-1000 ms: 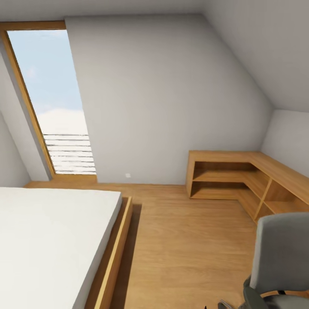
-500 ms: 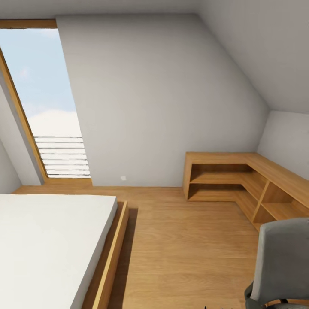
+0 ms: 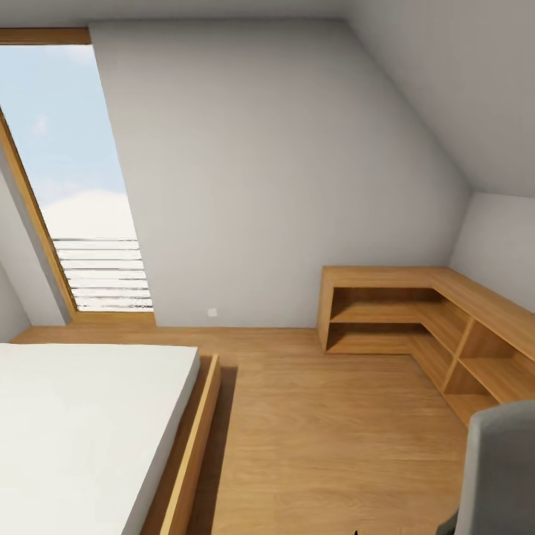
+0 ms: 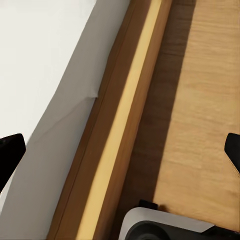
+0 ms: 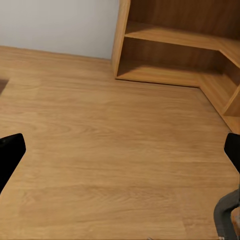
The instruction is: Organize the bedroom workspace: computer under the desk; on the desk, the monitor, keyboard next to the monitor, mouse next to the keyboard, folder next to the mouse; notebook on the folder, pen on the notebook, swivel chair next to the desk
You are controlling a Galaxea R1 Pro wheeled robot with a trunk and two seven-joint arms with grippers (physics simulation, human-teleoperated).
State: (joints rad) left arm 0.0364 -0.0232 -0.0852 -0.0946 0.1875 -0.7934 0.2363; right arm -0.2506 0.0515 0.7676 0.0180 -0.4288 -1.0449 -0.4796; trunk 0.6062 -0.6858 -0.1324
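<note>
The swivel chair is seen at 4 o'clock in the head view, only its grey upholstered back in frame, near the corner shelf unit. The bed lies at 8 o'clock. On castors, the chair is judged to roll readily and pivot if pushed off-centre; the firm back edge or an armrest is the advised hold. The left hand and right hand are spread wide, holding nothing, the left over the bed's edge, the right over the plank floor.

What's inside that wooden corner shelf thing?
The shelf looks bare: in the head view its open compartments show only wood boards and shadow. The compartment at the far right is cut off by the picture's edge and partly blocked by the chair, so it can't be checked.
</note>
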